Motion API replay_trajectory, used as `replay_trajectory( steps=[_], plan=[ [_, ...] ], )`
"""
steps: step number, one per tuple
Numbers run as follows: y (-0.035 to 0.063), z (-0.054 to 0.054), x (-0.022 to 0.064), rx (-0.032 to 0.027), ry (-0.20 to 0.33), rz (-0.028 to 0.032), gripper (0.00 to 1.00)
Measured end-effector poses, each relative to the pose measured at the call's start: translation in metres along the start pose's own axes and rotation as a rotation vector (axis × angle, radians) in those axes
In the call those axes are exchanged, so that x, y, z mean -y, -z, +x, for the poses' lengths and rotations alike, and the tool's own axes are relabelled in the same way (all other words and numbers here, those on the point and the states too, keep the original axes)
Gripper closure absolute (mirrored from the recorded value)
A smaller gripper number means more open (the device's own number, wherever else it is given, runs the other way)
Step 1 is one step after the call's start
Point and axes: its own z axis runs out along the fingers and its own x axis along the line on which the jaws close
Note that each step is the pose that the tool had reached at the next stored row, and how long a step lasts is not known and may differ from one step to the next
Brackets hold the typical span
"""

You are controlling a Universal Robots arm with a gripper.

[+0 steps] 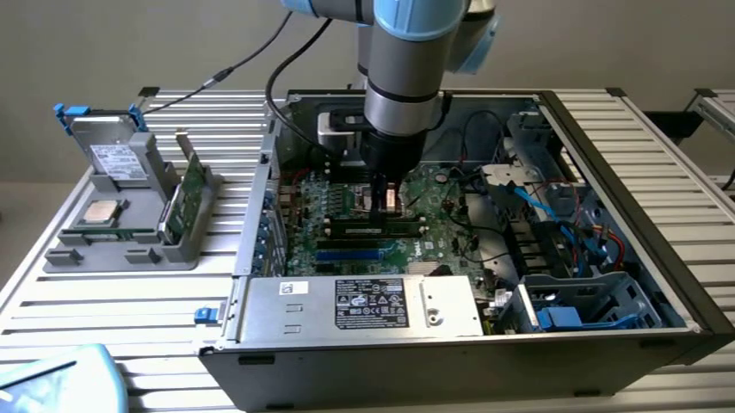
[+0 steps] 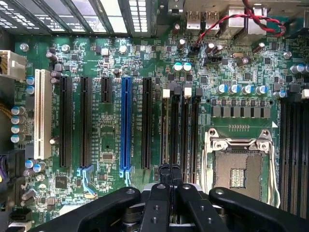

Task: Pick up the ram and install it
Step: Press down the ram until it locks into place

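A green ram stick (image 1: 370, 229) with black chips lies lengthwise in a memory slot of the motherboard (image 1: 344, 202) inside the open computer case. My gripper (image 1: 387, 206) comes straight down onto its top edge, fingers shut together with nothing between them. In the wrist view the shut gripper (image 2: 170, 175) sits over the row of memory slots (image 2: 181, 125), beside the open processor socket (image 2: 239, 162). I cannot tell whether the stick is fully seated. A green expansion card (image 1: 189, 194) stands on edge in the grey holder (image 1: 126, 249) at the exterior view's left.
The holder also carries a square silver processor chip (image 1: 103, 211) and a grey drive (image 1: 115, 159) with a white label. A power supply (image 1: 367, 305) fills the case's near side. Cables (image 1: 563, 224) and a drive cage (image 1: 586, 305) crowd the exterior view's right. Expansion slots (image 2: 125, 123) flank the memory slots.
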Motion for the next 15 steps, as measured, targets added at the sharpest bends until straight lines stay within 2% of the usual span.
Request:
replay_trajectory(
  steps=[4,5,7,11,15],
  plan=[
    [-0.0009,0.000,-0.0001,0.0011,0.000,0.0006,0.89],
    [0.0018,-0.001,-0.0001,0.0034,0.000,0.0018,0.89],
    [0.0117,0.000,-0.0010,0.0013,0.000,0.0006,0.89],
    [0.0289,0.000,-0.0017,0.0012,0.002,0.0005,0.89],
    [0.0297,0.000,-0.0016,0.0017,0.005,0.0005,0.89]
  ],
)
